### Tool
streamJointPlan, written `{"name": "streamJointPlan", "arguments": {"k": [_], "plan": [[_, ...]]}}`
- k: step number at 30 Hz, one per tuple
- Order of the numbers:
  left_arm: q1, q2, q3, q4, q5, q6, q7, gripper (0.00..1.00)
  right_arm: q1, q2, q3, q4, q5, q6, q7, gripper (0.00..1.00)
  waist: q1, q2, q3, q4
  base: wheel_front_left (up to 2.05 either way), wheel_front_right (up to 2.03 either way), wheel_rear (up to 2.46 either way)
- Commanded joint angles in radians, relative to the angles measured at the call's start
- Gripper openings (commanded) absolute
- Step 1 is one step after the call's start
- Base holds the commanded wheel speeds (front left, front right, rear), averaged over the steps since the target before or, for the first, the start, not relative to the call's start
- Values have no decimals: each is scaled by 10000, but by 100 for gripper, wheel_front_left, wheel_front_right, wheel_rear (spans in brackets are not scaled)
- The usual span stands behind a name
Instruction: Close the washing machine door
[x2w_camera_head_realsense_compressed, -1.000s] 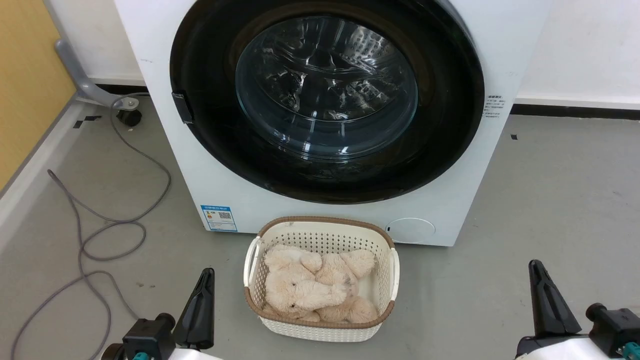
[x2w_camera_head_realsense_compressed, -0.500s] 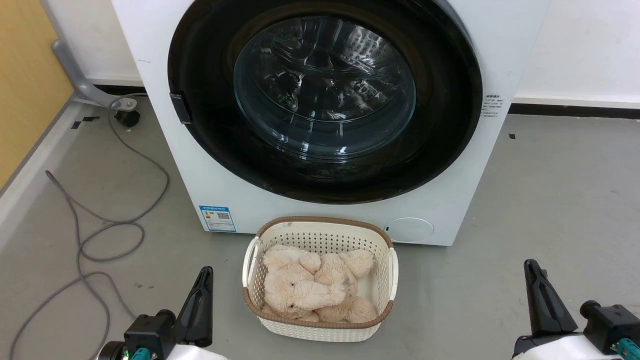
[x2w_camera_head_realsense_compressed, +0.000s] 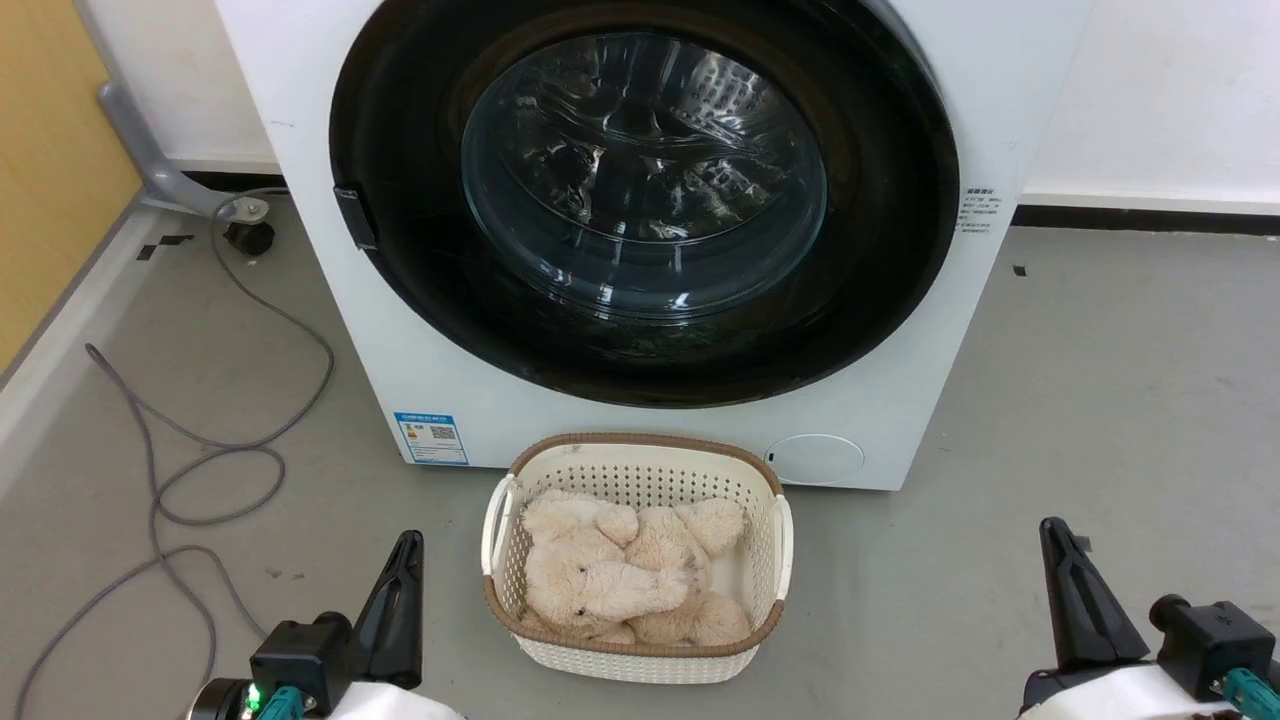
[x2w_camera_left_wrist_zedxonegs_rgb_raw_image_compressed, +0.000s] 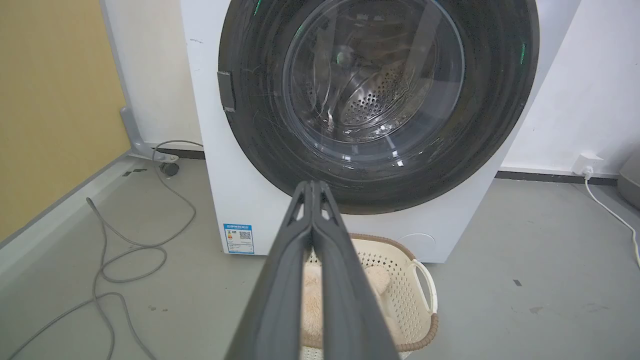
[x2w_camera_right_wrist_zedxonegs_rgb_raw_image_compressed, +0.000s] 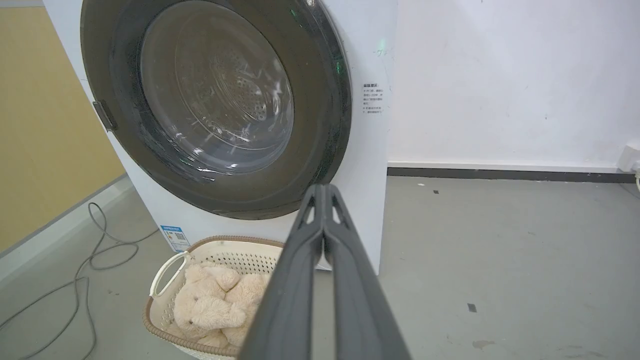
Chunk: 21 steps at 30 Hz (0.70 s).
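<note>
With left gripper (x2w_camera_head_realsense_compressed: 408, 548) and right gripper (x2w_camera_head_realsense_compressed: 1050, 532) pinched empty, the door (x2w_camera_head_realsense_compressed: 640, 360), if unlatched at its 9 o'clock catch (x2w_camera_head_realsense_compressed: 355, 217), could swing open.

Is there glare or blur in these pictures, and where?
Head view: white glints on the washing machine door glass. Left wrist view: the left gripper looks soft near the lens. Right wrist view: pale reflections haze the door window, green glints on its rim.
</note>
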Motion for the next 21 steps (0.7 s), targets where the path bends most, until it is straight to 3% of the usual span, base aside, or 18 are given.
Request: {"name": "streamJointPlan", "arguments": {"k": [1,21], "plan": [[-133,1,34,-73,93,40,51,0,-140,41,32,-81,-109,-2,75,0,0,0,0,-4,0,0,0],[-246,1,111,-215,377,179,458,0,-227,64,146,-258,-392,-3,485,0,0,0,7,-87,0,0,0]]}}
